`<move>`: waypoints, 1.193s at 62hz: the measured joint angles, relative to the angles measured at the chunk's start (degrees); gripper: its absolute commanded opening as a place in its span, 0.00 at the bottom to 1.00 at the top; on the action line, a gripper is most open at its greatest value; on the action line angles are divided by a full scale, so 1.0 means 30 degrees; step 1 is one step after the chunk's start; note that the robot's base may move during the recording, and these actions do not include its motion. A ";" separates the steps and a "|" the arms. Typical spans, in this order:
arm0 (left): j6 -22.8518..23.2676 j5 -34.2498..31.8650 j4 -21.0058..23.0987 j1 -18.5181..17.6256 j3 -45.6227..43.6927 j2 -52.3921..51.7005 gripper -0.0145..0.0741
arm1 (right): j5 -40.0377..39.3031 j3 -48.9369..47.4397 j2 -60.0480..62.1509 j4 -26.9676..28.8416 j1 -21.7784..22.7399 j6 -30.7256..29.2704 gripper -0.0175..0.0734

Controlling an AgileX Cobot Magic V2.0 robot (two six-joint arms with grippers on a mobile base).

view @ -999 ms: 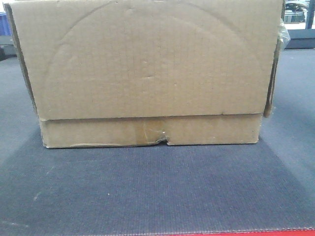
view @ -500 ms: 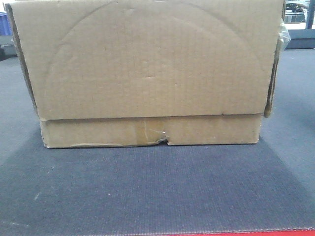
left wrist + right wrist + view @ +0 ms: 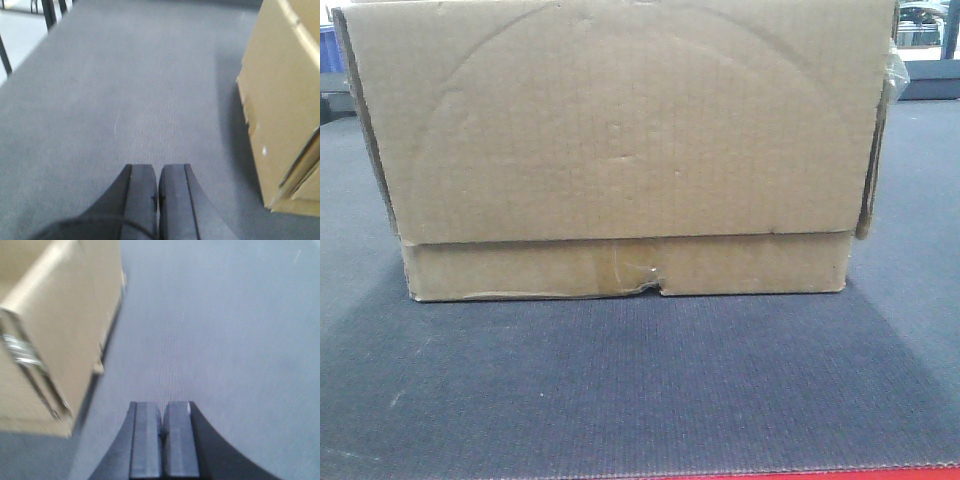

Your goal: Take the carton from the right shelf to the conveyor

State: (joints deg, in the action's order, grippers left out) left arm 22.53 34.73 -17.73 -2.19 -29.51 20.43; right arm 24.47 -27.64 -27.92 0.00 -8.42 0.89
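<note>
The brown cardboard carton (image 3: 620, 140) rests on the dark grey woven conveyor (image 3: 640, 390), whose red edge strip runs along the bottom of the front view. A narrow band and a small tear mark its lower edge. In the left wrist view the carton (image 3: 282, 100) stands at the right, apart from my left gripper (image 3: 158, 167), which is shut with nothing in it above the belt. In the right wrist view the carton (image 3: 55, 330) is at the left, apart from my right gripper (image 3: 163, 404), also shut and holding nothing. The right shelf is out of view.
A blue bin (image 3: 330, 50) shows behind the carton at the far left. Dark metal legs (image 3: 50, 12) stand beyond the belt's far left edge. Grey conveyor belt (image 3: 225, 330) stretches ahead of both grippers.
</note>
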 measured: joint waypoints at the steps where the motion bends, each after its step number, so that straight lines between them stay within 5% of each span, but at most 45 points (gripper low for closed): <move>1: 0.0000 0.0000 0.0000 0.0000 0.0045 -0.0303 0.18 | -0.0092 0.0162 0.0545 0.0000 0.0000 -0.0015 0.11; 20: 0.0000 -0.0117 -0.0046 0.0039 0.0070 -0.2793 0.18 | -0.1021 0.0597 0.6147 0.0000 0.0000 -0.0298 0.11; 74: -0.0377 -0.0117 0.0057 0.0214 0.0070 -0.3304 0.18 | -0.1592 0.0613 0.6345 0.0000 0.0000 -0.0298 0.11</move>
State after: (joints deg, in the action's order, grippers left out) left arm 21.40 34.38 -17.56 -1.55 -29.30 10.52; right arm 19.70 -25.80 -8.88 0.00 -8.42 0.00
